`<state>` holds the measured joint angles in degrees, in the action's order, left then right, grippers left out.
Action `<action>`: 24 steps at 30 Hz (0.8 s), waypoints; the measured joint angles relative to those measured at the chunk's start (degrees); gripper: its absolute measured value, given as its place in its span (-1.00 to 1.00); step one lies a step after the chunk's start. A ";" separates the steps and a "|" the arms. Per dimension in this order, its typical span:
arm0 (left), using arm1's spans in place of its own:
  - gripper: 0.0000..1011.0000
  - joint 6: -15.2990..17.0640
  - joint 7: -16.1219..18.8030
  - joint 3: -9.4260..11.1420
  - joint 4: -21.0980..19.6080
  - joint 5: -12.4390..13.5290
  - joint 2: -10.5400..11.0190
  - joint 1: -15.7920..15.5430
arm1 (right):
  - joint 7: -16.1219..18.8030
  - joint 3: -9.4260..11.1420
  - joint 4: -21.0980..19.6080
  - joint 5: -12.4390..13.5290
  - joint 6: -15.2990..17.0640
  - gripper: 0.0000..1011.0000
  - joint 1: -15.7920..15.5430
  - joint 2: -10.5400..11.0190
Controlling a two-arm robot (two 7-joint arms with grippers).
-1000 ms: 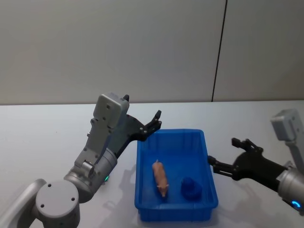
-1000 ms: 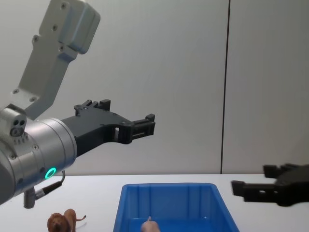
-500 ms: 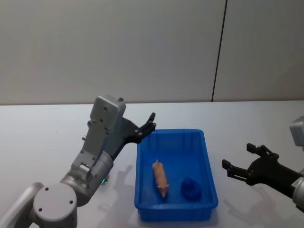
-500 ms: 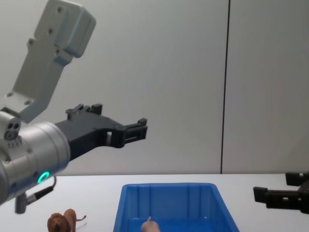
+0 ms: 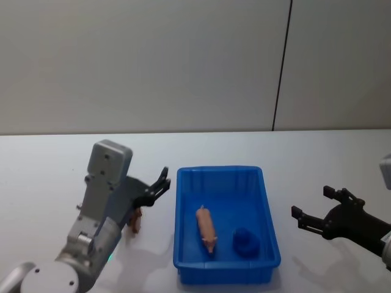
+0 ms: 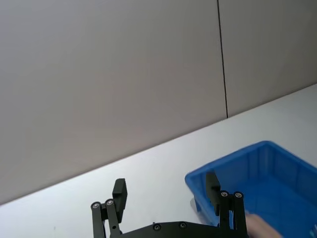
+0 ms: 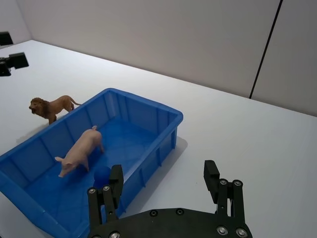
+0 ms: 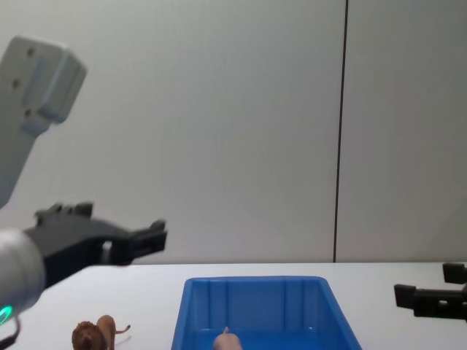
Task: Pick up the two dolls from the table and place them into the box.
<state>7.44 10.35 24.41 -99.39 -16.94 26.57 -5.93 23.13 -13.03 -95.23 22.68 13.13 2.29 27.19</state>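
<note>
- From the head view, the lion (image 5: pixel 135 221) is mostly hidden behind the left arm (image 5: pixel 104 195).
- In the chest view, the bottom edge cuts off the box (image 8: pixel 252 292) and most of the pale doll (image 8: pixel 228 341).
- The dark blue lump (image 5: pixel 246 242) in the box is too indistinct to identify.

The white tabletop (image 5: pixel 49 159) is plain and smooth and runs back to a grey wall along its far edge. A bright blue box (image 5: pixel 220 170) sits on it around the middle, close to the front edge, with its long sides running front to back. A small brown lion (image 7: pixel 49 107) stands upright on its legs on the bare surface just beside the box's left wall, not touching it, with its maned head pointing away from the box.
</note>
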 joint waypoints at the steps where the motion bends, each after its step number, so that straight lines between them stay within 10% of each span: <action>1: 0.98 0.15 0.39 -0.07 -0.17 -0.30 0.20 0.31 | -0.03 0.02 -0.01 0.04 -0.01 0.98 -0.04 0.03; 24: 0.98 2.89 -1.25 -1.54 4.07 -4.34 1.97 3.37 | -0.23 0.21 -0.12 0.40 -0.09 0.98 -0.34 0.33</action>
<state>10.33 9.10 22.86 -95.32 -21.28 28.54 -2.56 22.90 -12.82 -95.35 23.09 13.04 1.95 27.52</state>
